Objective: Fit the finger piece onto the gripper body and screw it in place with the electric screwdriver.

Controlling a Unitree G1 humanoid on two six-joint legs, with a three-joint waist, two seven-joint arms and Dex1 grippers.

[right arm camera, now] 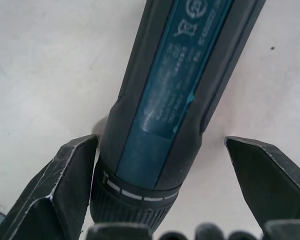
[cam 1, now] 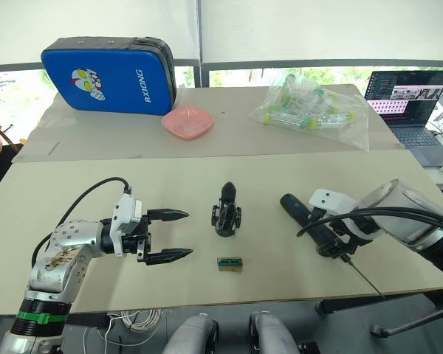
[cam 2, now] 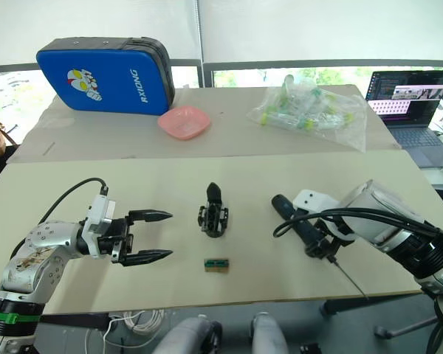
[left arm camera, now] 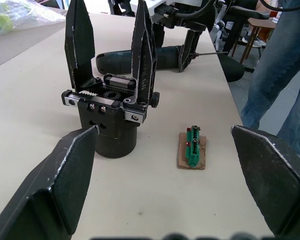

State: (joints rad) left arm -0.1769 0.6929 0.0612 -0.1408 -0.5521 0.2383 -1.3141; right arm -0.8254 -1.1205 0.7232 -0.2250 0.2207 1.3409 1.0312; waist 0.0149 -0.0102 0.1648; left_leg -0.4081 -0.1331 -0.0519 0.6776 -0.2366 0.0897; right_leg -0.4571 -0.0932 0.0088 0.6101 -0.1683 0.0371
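The gripper body (cam 1: 227, 217) stands at the middle of the table, a black block with a toothed rack across its top (left arm camera: 107, 102). A black tapered finger piece (left arm camera: 142, 50) rises upright from it, with a second one like it (left arm camera: 76, 40) alongside. My left gripper (cam 1: 186, 234) is open, level with the body and to its left, and holds nothing. The electric screwdriver (cam 1: 310, 221) lies flat on the right, its thin bit (cam 1: 363, 278) pointing toward the front edge. My right gripper (right arm camera: 160, 139) is open astride the screwdriver's collar.
A small green-topped brown block (cam 1: 229, 263) lies just in front of the gripper body. At the back are a blue case (cam 1: 107, 74), a pink bowl (cam 1: 187, 122), a plastic bag of tubes (cam 1: 310, 107) and a laptop (cam 1: 410, 96). A person's legs (left arm camera: 285, 75) stand beside the table.
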